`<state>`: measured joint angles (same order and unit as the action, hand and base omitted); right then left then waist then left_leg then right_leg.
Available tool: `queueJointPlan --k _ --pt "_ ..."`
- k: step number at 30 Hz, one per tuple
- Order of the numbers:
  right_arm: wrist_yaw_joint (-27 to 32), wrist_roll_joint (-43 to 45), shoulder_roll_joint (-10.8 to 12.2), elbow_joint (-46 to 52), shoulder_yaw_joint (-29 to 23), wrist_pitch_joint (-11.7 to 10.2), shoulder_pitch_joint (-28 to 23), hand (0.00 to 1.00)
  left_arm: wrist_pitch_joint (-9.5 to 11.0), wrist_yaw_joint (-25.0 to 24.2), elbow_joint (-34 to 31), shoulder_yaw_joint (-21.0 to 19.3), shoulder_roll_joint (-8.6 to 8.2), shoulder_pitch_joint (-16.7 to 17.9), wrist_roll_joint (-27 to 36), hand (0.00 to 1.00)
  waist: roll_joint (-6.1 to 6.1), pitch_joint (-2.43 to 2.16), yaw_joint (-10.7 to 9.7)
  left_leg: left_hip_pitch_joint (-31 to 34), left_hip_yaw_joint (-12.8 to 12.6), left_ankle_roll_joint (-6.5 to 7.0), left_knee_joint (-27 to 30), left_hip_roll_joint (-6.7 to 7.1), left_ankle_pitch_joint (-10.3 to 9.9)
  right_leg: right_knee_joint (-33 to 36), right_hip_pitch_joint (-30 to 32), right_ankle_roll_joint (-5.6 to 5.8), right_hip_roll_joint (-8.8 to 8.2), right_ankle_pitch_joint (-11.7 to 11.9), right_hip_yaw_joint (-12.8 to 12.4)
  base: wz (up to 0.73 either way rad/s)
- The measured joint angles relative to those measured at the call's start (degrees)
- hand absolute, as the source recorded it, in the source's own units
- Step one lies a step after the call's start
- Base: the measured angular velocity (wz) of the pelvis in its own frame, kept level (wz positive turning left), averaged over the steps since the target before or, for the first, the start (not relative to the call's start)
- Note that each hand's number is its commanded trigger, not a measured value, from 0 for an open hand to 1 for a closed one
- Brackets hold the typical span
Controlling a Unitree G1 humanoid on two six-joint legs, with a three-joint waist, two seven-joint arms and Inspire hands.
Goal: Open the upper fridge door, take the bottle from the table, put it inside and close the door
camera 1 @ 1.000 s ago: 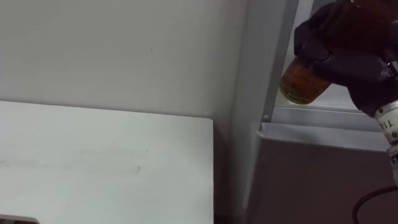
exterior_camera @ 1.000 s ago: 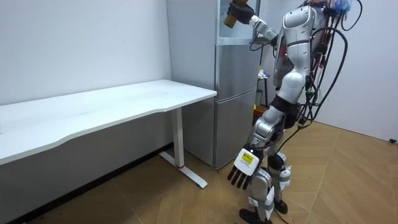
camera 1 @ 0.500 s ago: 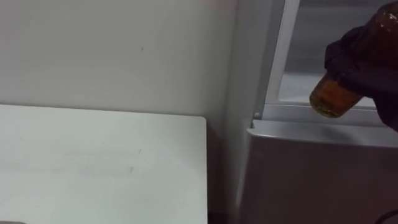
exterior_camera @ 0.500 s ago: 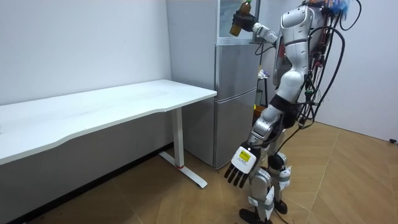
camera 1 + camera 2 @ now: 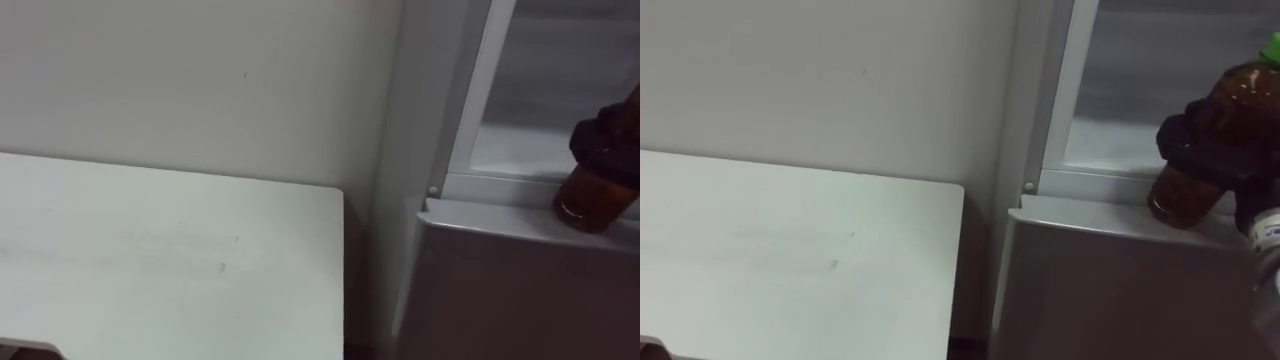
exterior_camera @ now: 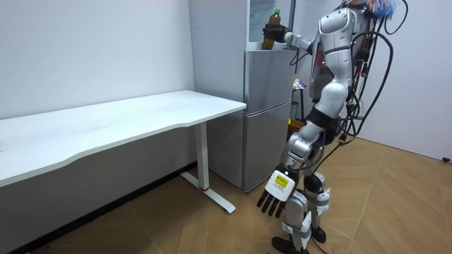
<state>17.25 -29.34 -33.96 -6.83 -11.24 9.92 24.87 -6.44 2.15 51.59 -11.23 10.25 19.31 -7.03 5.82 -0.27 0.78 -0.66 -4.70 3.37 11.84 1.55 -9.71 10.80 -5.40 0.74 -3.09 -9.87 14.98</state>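
The right hand (image 5: 1202,140) is hugging one brown bottle (image 5: 1181,203) in its fingers, with one fridge (image 5: 1120,290) just below them. The room view is showing the left hand (image 6: 279,187) hanging, fingers loose.

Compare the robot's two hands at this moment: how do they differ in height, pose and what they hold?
The right hand is up at the open upper fridge compartment, while the left hand hangs low at the robot's side. The right hand's fingers curl round the brown bottle; the left hand's fingers are relaxed and hold nothing. Both hands have dark fingers.
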Motion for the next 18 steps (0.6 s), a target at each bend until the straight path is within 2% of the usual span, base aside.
queueJointPlan --k 10,13,15,18 --pt "5.2 0.9 0.0 -0.7 0.0 0.6 2.3 1.00 -0.3 -0.2 0.0 -2.0 0.00 0.7 -0.5 0.00 0.54 0.00 0.7 0.6 0.2 0.04 0.4 0.13 0.0 0.1 0.4 0.00 -0.23 0.0 1.0 -0.01" --pt "6.1 0.2 -0.5 -2.9 0.0 2.2 4.5 1.00 -0.3 0.0 0.0 -2.3 0.01 1.7 -0.5 0.00 1.01 -0.20 0.7 0.5 0.2 0.05 0.4 0.19 0.0 0.4 0.5 -0.08 -0.33 -0.1 1.0 0.00" --pt "8.0 0.2 -1.2 -4.8 0.0 2.3 6.1 1.00 -0.7 0.1 0.0 -2.3 -0.01 2.8 -0.6 0.00 1.52 -0.47 0.9 0.5 0.2 0.05 0.5 0.23 0.0 0.1 0.4 -0.11 -0.32 -0.2 1.1 0.00" --pt "10.7 0.1 -2.4 -6.5 0.0 2.3 8.8 1.00 -0.9 0.1 0.0 -2.3 0.00 4.1 -0.6 0.00 1.73 -0.58 1.1 0.5 0.4 0.05 0.7 0.26 0.0 -0.2 0.3 -0.11 -0.36 -0.2 1.7 0.05"
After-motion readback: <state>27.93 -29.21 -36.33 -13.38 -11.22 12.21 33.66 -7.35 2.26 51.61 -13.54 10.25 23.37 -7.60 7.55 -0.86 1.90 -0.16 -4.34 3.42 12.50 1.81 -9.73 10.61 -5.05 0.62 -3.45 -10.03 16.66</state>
